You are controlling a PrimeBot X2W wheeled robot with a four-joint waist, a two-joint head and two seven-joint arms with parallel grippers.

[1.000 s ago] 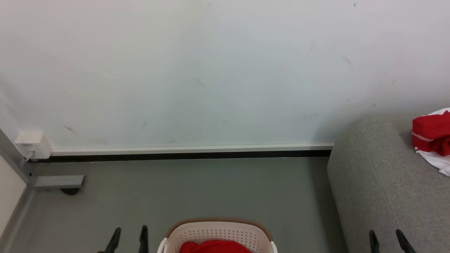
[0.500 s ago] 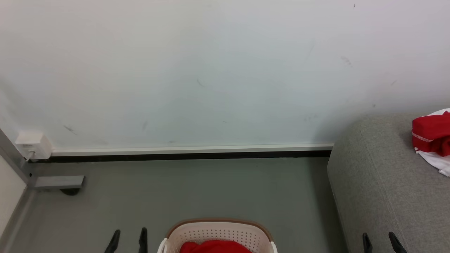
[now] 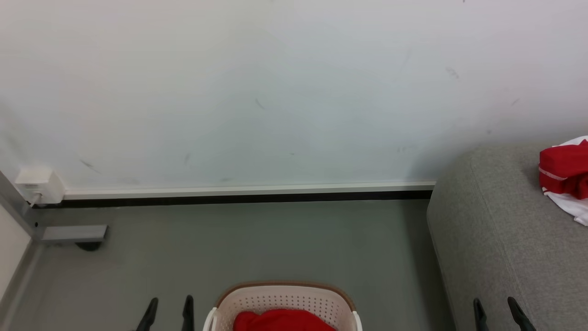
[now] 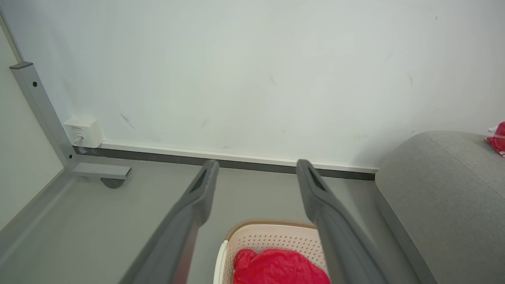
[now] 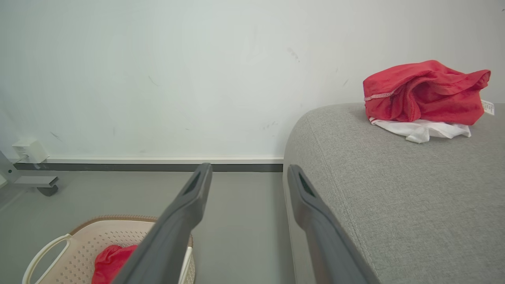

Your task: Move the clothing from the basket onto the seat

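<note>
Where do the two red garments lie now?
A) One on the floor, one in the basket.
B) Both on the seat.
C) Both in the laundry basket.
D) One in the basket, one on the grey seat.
D: one red garment lies inside the laundry basket, and the other red garment rests on top of the grey seat.

Basket (image 3: 285,301) sat on floor (image 3: 275,243) at 6 o'clock, garment (image 3: 280,321) in it. Seat (image 3: 496,239) stood at 4 o'clock, right of basket, against wall (image 3: 275,92); second garment (image 3: 562,170) lay on it at 3 o'clock. Socket box (image 3: 39,184) at 9 o'clock.
</note>
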